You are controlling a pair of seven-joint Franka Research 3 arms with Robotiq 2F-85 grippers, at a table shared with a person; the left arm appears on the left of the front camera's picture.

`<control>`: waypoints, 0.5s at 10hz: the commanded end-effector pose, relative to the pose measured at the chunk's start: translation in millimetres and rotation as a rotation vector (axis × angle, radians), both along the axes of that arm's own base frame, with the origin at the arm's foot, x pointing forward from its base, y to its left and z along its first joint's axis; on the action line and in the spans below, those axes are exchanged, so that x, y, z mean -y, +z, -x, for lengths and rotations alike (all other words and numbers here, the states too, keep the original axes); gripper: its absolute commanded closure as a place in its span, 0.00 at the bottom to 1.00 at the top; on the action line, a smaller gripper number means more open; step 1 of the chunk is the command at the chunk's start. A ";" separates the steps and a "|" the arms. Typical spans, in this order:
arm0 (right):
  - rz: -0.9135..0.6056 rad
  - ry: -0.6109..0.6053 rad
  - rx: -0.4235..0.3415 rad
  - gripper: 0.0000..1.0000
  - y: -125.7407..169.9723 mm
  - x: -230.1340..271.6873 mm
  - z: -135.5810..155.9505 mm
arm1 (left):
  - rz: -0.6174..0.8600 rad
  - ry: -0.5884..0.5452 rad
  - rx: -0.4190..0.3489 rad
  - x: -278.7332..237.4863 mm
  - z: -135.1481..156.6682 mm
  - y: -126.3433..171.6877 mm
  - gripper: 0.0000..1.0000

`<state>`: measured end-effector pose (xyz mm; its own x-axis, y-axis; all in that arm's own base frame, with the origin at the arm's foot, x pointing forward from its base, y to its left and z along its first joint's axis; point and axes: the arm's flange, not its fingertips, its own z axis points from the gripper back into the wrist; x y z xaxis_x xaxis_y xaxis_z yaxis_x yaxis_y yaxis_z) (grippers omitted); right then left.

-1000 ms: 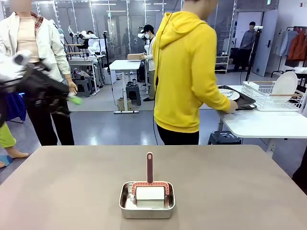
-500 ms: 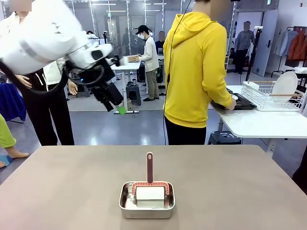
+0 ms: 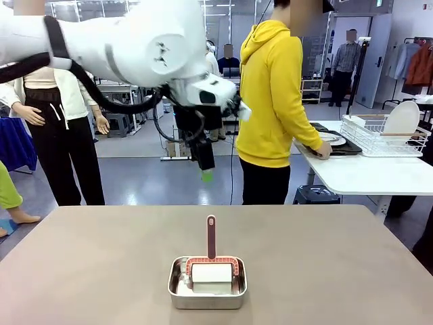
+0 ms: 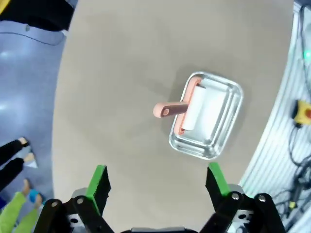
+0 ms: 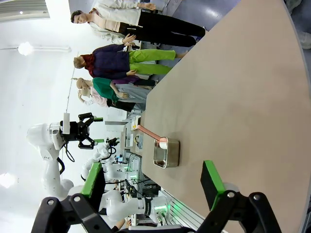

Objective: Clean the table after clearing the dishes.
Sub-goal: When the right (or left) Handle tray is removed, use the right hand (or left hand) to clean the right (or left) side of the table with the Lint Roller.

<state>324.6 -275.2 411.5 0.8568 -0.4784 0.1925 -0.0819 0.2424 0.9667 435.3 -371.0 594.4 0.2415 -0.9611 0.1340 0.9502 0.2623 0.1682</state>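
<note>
Front view: you are looking at the left arm sweeping in from the left, with the left hand (image 3: 206, 175) hanging in the air, fingers pointing down.
Left hand: its wrist view is showing the green pads spread wide with nothing between them; it is hovering high over the surface (image 3: 325, 257), well apart from the pan (image 3: 207, 281).
Right hand: in its wrist view the right hand (image 5: 151, 177) is gaping wide and carrying nothing, and it is looking along the surface with the pan far off.
Surface: the taupe top is carrying the steel pan near your edge, about the middle.
Pan: a roller (image 3: 211, 271) is lying inside it, its white drum resting in the pan and its pink handle sticking up and away from you.
Dishes: the dishes (image 3: 330, 138) are sitting on a dark tray (image 3: 348, 144) on the white surface (image 3: 372, 177) at the right, just beside the wire rack (image 3: 389, 139).
Person: the person (image 3: 274, 101) in the yellow hoodie is standing at that white surface, one hand (image 3: 326, 150) resting at the tray's edge.
</note>
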 end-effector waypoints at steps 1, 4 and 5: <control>0.005 0.005 0.014 0.00 3.5 -1.3 1.1 | -0.064 -0.036 0.037 -4.0 -3.3 -1.3 0.00; 0.005 0.005 0.014 0.00 3.5 -1.3 1.1 | 0.000 0.000 0.000 0.0 0.0 0.0 0.00; 0.005 0.005 0.014 0.00 3.5 -1.3 1.1 | 0.000 0.000 0.000 0.0 0.0 0.0 0.00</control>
<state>324.6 -275.2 411.5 0.8567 -0.4785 0.1925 -0.0819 0.2424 0.9667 439.1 -373.9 589.6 0.2315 -0.9659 0.1159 0.9509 0.2498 0.1825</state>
